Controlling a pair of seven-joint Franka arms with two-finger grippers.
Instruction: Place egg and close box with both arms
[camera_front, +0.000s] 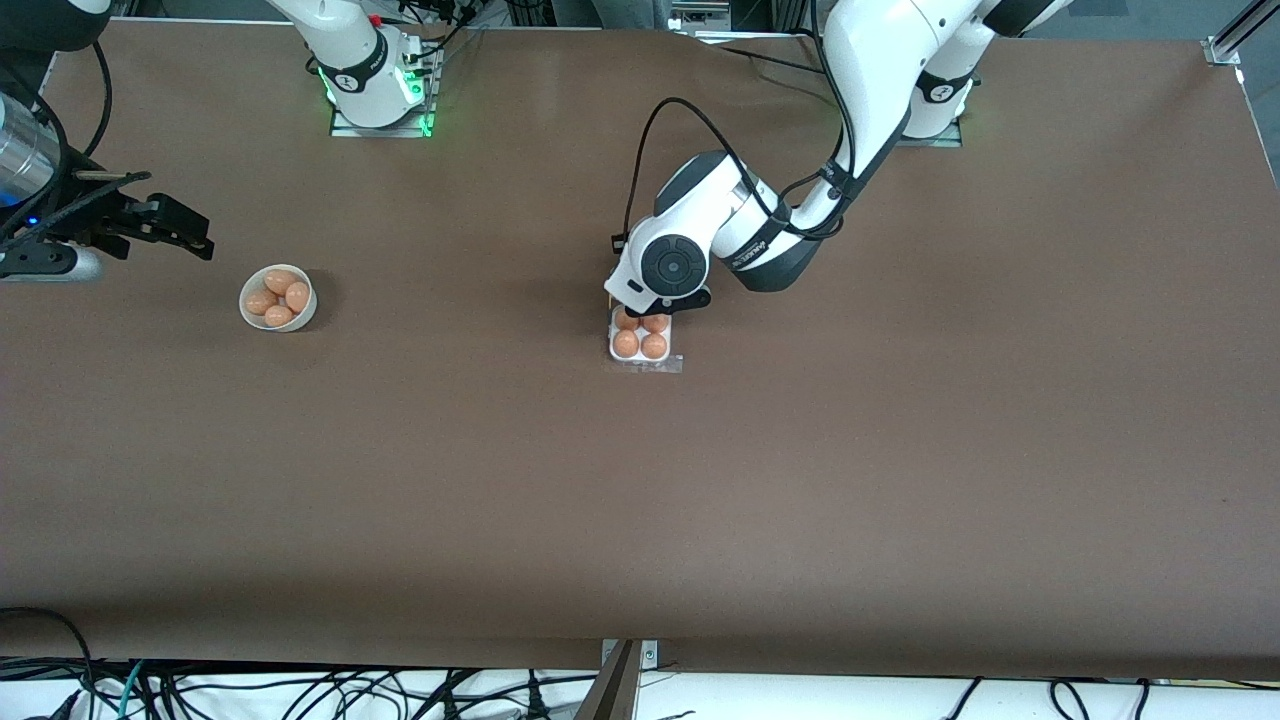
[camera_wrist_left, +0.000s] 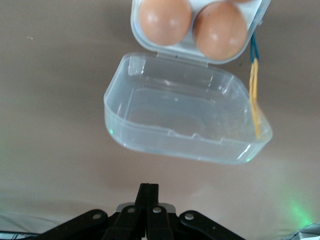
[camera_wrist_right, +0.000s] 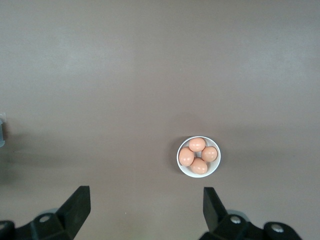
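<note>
The box (camera_front: 640, 342) stands mid-table, its whitish tray (camera_wrist_left: 197, 52) filled with several orange-brown eggs (camera_front: 627, 343); two eggs (camera_wrist_left: 165, 19) show in the left wrist view. Its clear lid (camera_wrist_left: 185, 120) is open, hinged to the tray edge on the side toward my left gripper. My left gripper (camera_wrist_left: 149, 187) is shut and empty, a short way from the lid's rim; in the front view it is hidden under the left arm's hand (camera_front: 668, 265). My right gripper (camera_front: 198, 235) is open and empty (camera_wrist_right: 145, 202) over the table near the bowl, waiting.
A round white bowl (camera_front: 247, 310) with several more eggs sits toward the right arm's end of the table; it also shows in the right wrist view (camera_wrist_right: 180, 162). A thin yellow and blue cord (camera_wrist_left: 255, 95) hangs beside the box.
</note>
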